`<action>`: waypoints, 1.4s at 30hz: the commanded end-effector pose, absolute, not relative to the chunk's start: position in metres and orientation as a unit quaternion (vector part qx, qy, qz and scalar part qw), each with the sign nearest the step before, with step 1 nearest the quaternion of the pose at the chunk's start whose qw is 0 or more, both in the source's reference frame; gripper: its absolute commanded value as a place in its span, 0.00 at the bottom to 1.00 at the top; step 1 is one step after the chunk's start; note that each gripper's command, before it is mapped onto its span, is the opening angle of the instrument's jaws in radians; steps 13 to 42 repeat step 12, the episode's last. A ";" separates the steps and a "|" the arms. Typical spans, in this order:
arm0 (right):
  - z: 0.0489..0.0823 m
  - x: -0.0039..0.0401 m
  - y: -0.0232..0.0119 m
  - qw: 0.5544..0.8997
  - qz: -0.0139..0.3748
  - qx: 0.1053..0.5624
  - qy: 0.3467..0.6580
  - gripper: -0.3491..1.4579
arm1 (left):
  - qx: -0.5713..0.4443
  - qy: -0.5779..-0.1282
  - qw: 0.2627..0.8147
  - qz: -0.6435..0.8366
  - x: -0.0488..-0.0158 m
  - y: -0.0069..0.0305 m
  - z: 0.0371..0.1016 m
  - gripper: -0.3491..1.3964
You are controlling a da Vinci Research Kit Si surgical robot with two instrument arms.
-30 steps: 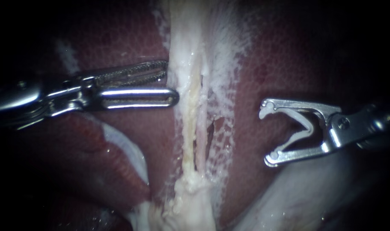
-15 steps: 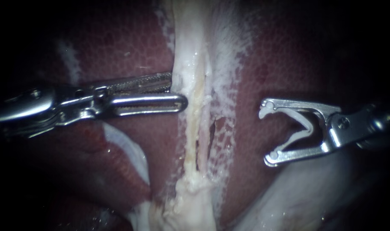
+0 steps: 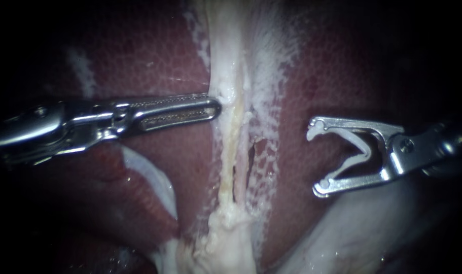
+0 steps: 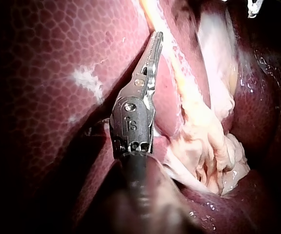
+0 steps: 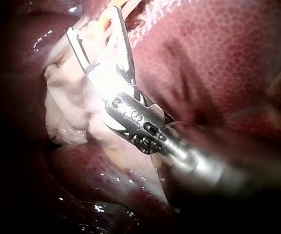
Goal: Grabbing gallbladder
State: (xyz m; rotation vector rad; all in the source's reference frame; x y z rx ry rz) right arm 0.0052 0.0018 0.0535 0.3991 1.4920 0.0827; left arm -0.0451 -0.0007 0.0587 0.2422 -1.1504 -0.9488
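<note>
Endoscope view: the right instrument [image 3: 314, 160] is hovering nearest, its 2 jaws standing wide apart and cradling a white clip [image 3: 362, 151], well apart from the central strand. The left instrument [image 3: 216, 104] is lying with its 2 jaws pressed together, tips touching the edge of the pale gallbladder tissue [image 3: 225, 61], which is running down the middle between 2 faces of dark red liver [image 3: 139, 56].

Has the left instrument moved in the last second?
Yes. The left instrument advanced toward the pale tissue strand and its jaws closed; the right instrument, holding a clip, stayed put.
</note>
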 end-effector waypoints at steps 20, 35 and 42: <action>0.0535 0.0052 0.0018 0.716 0.037 0.180 0.674 0.52 | 0.110 -0.522 0.728 -0.430 -0.0450 -0.0008 0.0586 0.00; 0.0535 0.0052 0.0018 0.716 0.037 0.180 0.674 0.52 | 0.110 -0.522 0.728 -0.430 -0.0450 -0.0008 0.0586 0.00; 0.0535 0.0052 0.0018 0.716 0.037 0.180 0.674 0.52 | 0.110 -0.522 0.728 -0.430 -0.0450 -0.0008 0.0586 0.00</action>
